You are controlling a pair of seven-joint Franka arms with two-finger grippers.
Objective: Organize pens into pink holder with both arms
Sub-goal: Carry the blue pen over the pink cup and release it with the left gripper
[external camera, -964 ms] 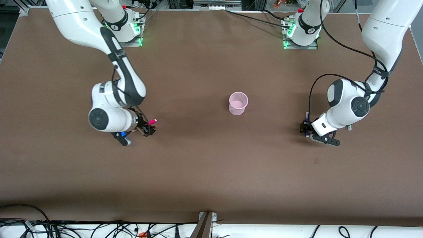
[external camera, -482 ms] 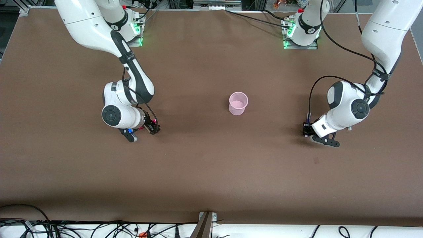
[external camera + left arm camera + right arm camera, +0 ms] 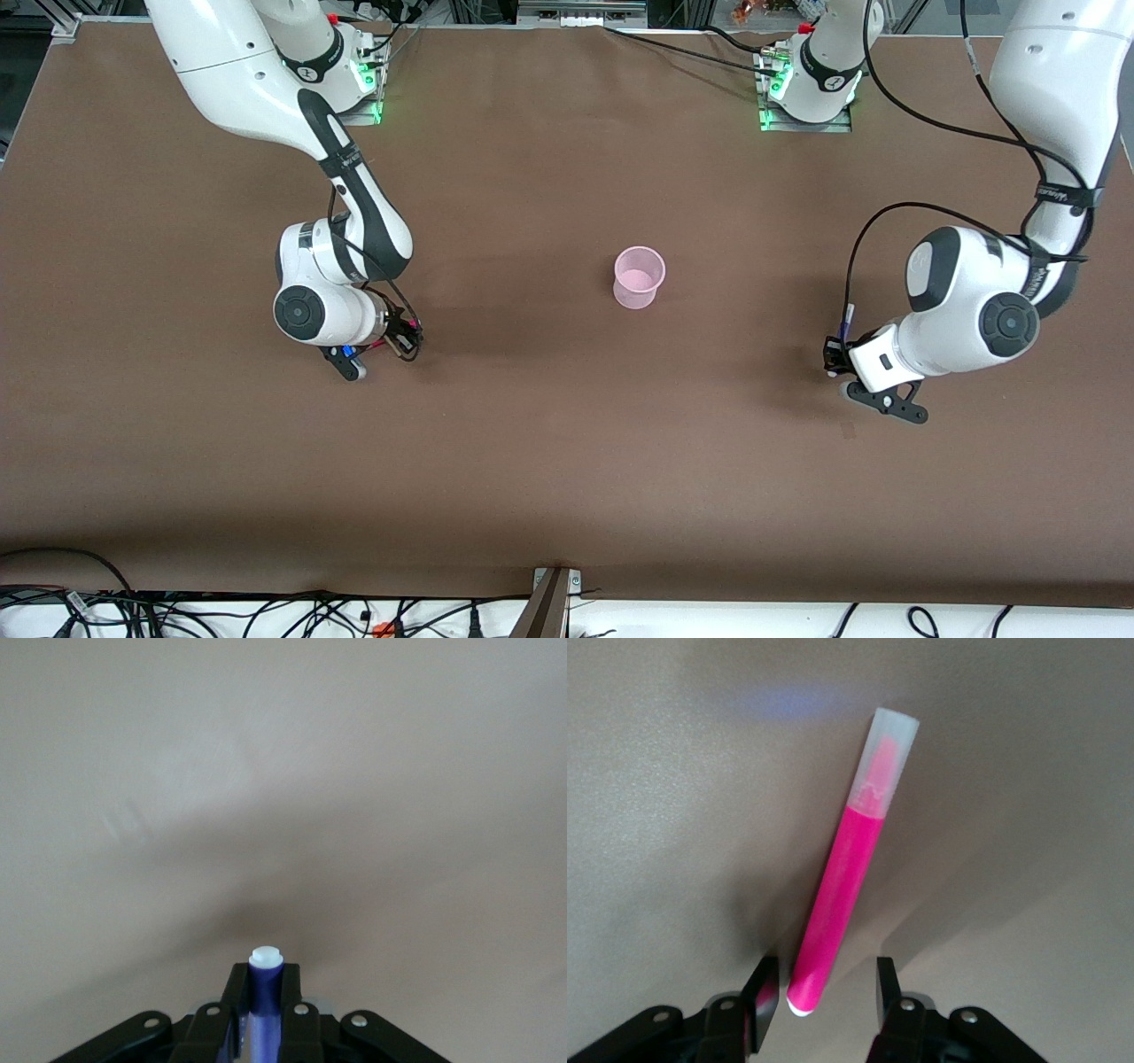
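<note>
The pink holder stands upright at the middle of the table. My right gripper is low over the table toward the right arm's end. In the right wrist view it is open, with the near end of the magenta pen lying on the table between its jaws. My left gripper is over the table toward the left arm's end. It is shut on the dark purple pen, whose pale end sticks out past the fingertips. The yellow and lime green pens are out of view.
The brown table stretches wide around the holder. Both arm bases stand along the edge farthest from the front camera. Cables lie along the table's front edge.
My right gripper has shifted toward the holder and come down around the magenta pen. My left gripper has risen from the table with the purple pen in it.
</note>
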